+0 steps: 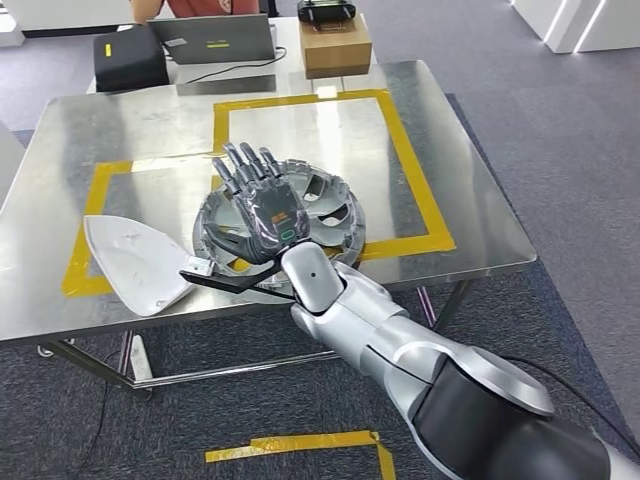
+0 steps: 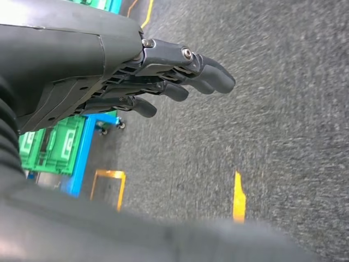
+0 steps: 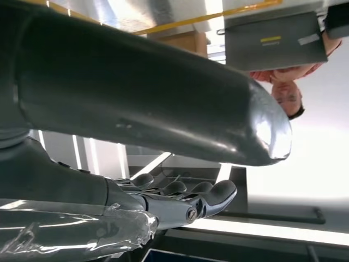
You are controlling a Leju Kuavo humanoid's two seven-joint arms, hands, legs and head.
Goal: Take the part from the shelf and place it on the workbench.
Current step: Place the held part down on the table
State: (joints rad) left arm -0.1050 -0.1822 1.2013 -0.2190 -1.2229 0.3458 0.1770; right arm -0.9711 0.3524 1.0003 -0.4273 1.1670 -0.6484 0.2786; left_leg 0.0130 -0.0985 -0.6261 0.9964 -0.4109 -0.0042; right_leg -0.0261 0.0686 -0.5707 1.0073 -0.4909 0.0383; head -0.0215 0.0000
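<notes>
A round silver wheel-cover-like part (image 1: 333, 206) lies flat on the steel workbench (image 1: 468, 200), at the near edge of a yellow-taped rectangle. My right hand (image 1: 264, 205) reaches in from the lower right and hovers over the part's left half, fingers stretched out and apart, thumb toward the rim. In the right wrist view the right hand (image 3: 173, 196) shows straight fingers and nothing between them and the thumb. My left hand (image 2: 164, 82) hangs over the grey floor with its fingers extended, holding nothing.
A white shell-shaped part (image 1: 136, 262) lies at the bench's front left. A laptop (image 1: 215, 38), a cardboard box (image 1: 334, 45) and a black bag (image 1: 130, 56) stand at the far side, where a person sits. Green crates (image 2: 58, 144) stand on a blue rack.
</notes>
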